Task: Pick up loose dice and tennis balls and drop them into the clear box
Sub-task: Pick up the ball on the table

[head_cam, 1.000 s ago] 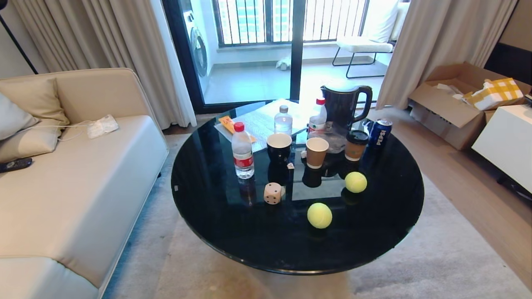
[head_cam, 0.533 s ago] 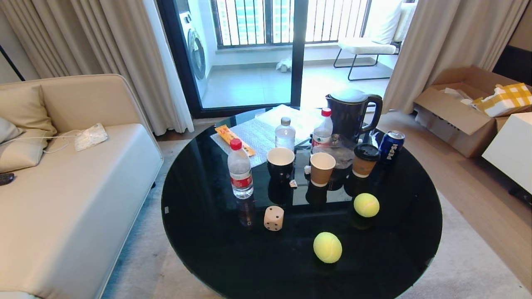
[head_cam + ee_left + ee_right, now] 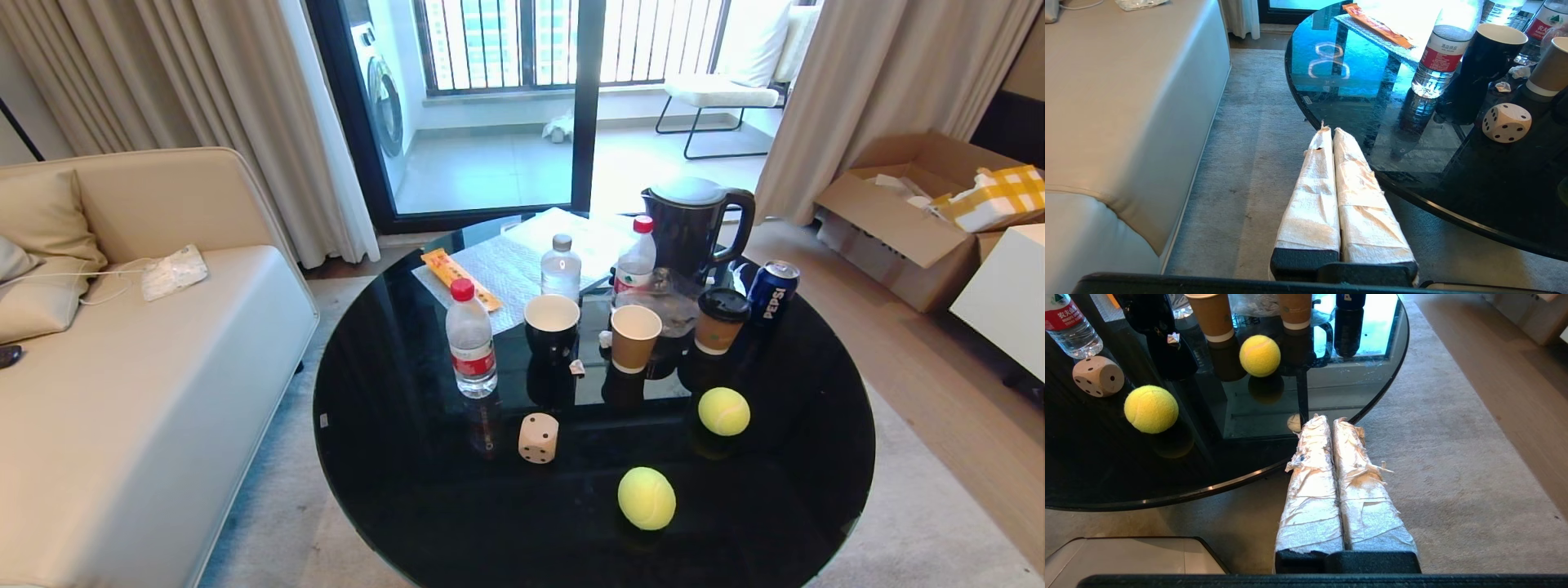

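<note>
Sofa [image 3: 122, 392] stood left of a round black glass tabletop [image 3: 392, 457], curtains and balcony door behind. Left gripper [image 3: 1329, 132], pressed closed and empty, hung over carpet short of the beige die [image 3: 538, 438]. Right gripper [image 3: 1327, 420], likewise closed, sat by the rim, tennis balls [image 3: 1151, 408] beyond.

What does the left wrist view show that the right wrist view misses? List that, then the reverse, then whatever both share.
Left wrist view only: the sofa, the orange packet and the shut left gripper, off the table's edge.
Right wrist view only: the nearer tennis ball, the farther tennis ball and the shut right gripper.
Both: the beige die, the red-labelled water bottle, a brown paper cup and the black glass table.
</note>
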### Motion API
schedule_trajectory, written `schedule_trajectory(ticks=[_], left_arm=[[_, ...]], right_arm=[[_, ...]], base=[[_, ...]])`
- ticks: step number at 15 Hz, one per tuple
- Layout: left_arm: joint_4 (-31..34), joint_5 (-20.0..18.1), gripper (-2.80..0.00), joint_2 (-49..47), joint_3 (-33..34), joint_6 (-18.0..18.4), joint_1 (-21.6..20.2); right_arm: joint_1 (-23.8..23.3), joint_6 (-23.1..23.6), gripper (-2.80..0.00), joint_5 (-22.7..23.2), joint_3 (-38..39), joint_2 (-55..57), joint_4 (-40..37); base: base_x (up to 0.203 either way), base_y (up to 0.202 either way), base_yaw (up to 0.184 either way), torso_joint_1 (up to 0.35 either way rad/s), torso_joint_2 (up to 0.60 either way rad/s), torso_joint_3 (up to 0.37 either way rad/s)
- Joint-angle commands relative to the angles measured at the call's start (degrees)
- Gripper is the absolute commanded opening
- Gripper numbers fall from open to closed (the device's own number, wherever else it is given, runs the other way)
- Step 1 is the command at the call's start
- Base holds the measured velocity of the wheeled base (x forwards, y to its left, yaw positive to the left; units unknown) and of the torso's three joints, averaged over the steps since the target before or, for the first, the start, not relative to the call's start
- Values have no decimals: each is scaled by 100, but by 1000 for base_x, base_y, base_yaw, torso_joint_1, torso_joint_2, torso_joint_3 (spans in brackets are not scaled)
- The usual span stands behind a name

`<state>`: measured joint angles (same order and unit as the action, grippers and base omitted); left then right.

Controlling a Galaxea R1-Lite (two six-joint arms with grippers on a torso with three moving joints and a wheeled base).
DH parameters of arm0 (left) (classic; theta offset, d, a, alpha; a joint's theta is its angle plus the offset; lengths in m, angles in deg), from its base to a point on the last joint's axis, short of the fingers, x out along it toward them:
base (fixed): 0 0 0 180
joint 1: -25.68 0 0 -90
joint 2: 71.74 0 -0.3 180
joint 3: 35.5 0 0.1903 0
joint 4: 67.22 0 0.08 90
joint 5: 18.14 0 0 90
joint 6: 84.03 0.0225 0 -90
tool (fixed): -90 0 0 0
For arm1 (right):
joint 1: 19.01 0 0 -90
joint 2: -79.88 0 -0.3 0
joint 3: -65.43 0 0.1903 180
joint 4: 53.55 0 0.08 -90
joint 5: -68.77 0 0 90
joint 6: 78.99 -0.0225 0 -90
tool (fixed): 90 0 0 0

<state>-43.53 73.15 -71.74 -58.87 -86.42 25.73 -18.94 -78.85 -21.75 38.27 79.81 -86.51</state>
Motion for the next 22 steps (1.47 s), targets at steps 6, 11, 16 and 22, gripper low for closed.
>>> schedule_trajectory(ticks=[6, 11, 16, 22], left_arm=[[-7, -119, -280, 0, 0, 167, 3], [2, -76, -280, 0, 0, 70, 3], [-7, -68, -280, 0, 0, 63, -5], [-7, -68, -280, 0, 0, 54, 4]], right_arm=[[1, -5, -280, 0, 1, 16, -7], [1, -8, -280, -18, 1, 7, -7], [1, -5, -280, 0, -8, 16, -16], [1, -5, -280, -35, 1, 16, -7]], base=[[0, 0, 0, 0, 0, 0], [0, 0, 0, 0, 0, 0], [0, 0, 0, 0, 0, 0], [0, 0, 0, 4, 2, -76]])
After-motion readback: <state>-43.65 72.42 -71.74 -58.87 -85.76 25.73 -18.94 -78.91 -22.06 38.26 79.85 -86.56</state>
